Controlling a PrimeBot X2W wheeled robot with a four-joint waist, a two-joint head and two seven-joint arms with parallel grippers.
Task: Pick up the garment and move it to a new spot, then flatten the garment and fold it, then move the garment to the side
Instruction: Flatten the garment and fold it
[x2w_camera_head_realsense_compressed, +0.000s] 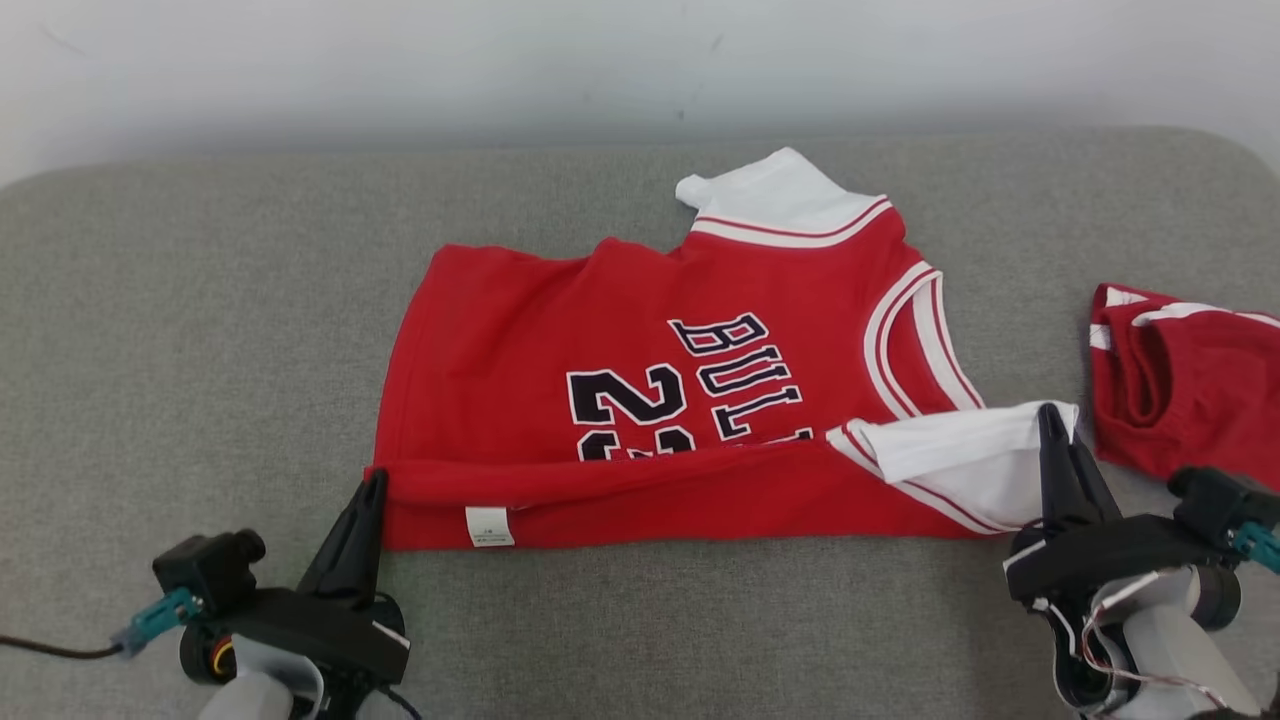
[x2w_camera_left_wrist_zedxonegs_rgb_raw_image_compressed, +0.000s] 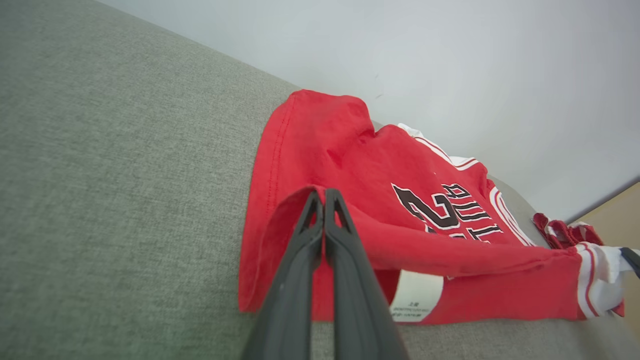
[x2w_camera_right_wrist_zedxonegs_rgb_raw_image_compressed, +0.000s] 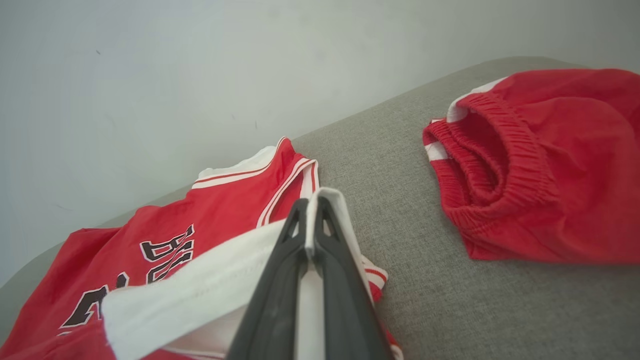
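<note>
left hand (x2w_camera_head_realsense_compressed: 374, 482) pinches jersey (x2w_camera_head_realsense_compressed: 620, 310) hem, right hand (x2w_camera_head_realsense_compressed: 1048, 414) its white sleeve, both pointing forward.

Desk (x2w_camera_head_realsense_compressed: 200, 300): grey woven fabric top, far corners rounded. Red jersey (x2w_camera_head_realsense_compressed: 620, 330) lies across middle, spread sideways: hem toward robot's left, neck opening toward right, black number and lettering face up. White sleeve (x2w_camera_head_realsense_compressed: 780, 195) at far side. Near long edge turned up and over, white label (x2w_camera_head_realsense_compressed: 489, 526) showing. Red shorts (x2w_camera_head_realsense_compressed: 1190, 400) with white trim lie bunched near right edge, apart from jersey.
</note>
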